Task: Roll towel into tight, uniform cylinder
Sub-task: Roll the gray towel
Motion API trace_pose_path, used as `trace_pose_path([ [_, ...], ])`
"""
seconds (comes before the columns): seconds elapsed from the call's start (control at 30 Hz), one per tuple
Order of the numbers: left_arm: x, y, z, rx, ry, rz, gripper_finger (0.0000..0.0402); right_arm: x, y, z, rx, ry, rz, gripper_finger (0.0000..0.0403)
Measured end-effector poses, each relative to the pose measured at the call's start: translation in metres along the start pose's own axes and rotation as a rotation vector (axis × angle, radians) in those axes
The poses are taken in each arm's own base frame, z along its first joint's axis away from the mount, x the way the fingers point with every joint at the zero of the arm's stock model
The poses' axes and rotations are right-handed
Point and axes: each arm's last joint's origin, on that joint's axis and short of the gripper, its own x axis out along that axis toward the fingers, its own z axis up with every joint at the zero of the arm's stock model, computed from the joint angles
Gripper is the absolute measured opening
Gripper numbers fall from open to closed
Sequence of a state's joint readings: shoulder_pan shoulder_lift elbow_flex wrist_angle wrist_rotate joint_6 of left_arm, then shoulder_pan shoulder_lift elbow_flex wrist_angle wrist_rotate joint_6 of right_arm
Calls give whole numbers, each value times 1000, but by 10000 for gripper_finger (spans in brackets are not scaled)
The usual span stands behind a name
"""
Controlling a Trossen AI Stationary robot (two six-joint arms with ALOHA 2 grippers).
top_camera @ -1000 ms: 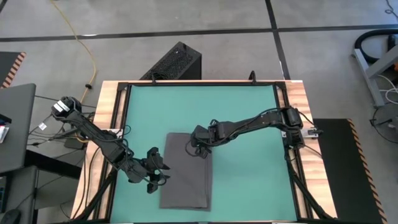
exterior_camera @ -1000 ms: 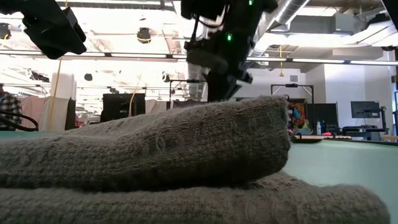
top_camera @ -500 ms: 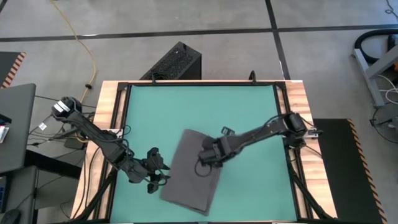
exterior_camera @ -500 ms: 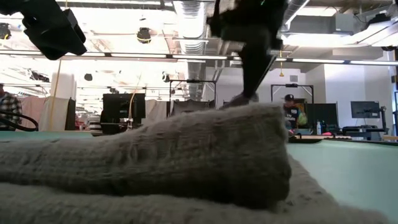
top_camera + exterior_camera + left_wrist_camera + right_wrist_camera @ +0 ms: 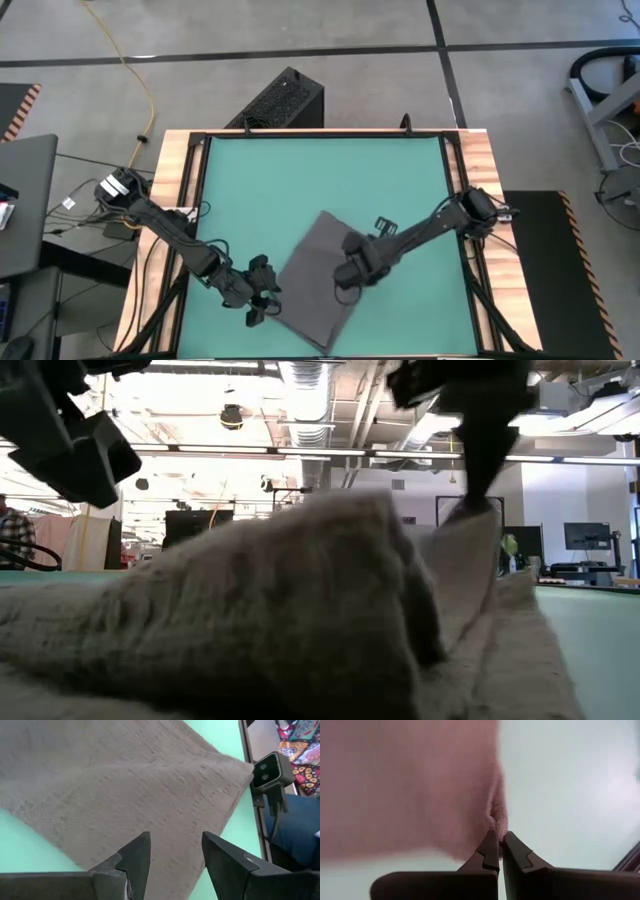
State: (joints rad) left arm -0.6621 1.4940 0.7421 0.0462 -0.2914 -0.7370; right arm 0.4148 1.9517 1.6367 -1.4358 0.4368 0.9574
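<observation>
The dark grey towel (image 5: pixel 315 280) lies askew on the green mat (image 5: pixel 320 170), near the mat's near edge. In the low view it fills the foreground as a bunched heap (image 5: pixel 270 620). My right gripper (image 5: pixel 350 275) is over the towel's right side and is shut on it. My left gripper (image 5: pixel 262 300) is open at the towel's left near edge. Its fingers (image 5: pixel 137 855) stand over the cloth (image 5: pixel 150 785) in the left wrist view. The white tag does not show. My right gripper pinches a raised ridge of the towel (image 5: pixel 495 822) between its two fingertips, at the towel's right side. The fingers come from above, pointing down. The cloth rises in a peak to the fingers (image 5: pixel 468 525); the rest lies on the mat. I cannot tell whether my left gripper touches the towel.
A black box (image 5: pixel 285 100) stands on the floor beyond the table's far edge. A black frame (image 5: pixel 180 200) borders the mat. A small camera (image 5: pixel 270 770) sits at the near edge close to the towel. A person (image 5: pixel 12 530) shows far off in the room.
My right gripper has gone toward the near edge and a little to the right, shut on the towel and dragging it. The towel has turned about from square with the mat to askew and has bunched up. My left gripper has shifted slightly toward the near edge.
</observation>
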Motion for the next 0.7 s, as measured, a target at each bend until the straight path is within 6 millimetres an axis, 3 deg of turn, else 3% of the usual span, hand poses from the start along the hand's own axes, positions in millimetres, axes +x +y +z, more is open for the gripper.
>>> trace_pose_path([
  [0.23,-1,-2,2,5,-3,-37,167,23,-1,-1,52,69,9,16],
  [0.6,-1,-2,2,6,1,-32,167,40,6,-32,46,185,-40,16],
  [0.7,-1,-2,2,6,1,-32,167,42,9,-35,57,192,-25,32],
])
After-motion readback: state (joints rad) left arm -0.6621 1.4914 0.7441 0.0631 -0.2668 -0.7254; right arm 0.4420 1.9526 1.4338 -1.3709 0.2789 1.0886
